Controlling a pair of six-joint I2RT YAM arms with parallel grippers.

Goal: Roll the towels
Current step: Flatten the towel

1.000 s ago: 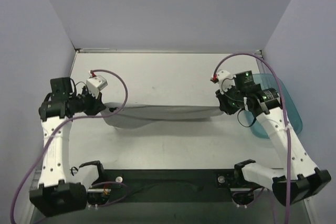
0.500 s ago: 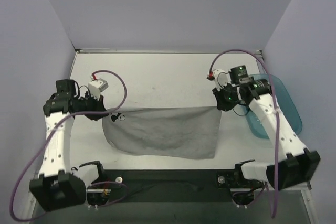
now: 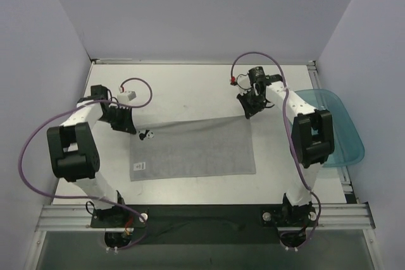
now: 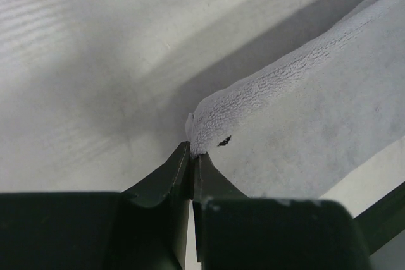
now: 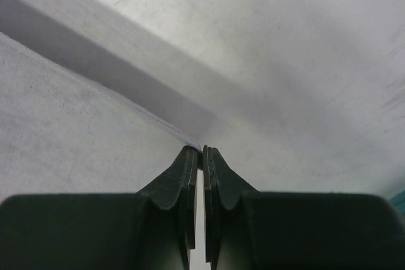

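Both arms pinch the far corners of the grey towel (image 3: 193, 150), which lies spread on the table (image 3: 183, 86) and runs from the fingers back toward the bases. No second towel is in view.

The left gripper (image 4: 191, 156) is closed to a sliver on the left corner, with a bunched lip of cloth curling just past its tips. The right gripper (image 5: 202, 151) is closed not quite as far on the right corner, where the edge runs thin and straight away to the left of its fingers.

I judge the risk to be the shallow bite. Each pair of fingers holds only the very tip of a corner, so any pull outward or upward could slide the cloth free. If one side lets go first, the far edge skews and the roll starts crooked. The bunching at the left fingers could also put a lump into the first turn.

From above I see the whole rectangle, square to the table, and the tray (image 3: 345, 131) well off to the right of the right fingers. That view hides the bite itself. The wrist cameras show it, along with a shadow under the edge that suggests it is lifted; on the right, I cannot be sure how much cloth sits between the tips.
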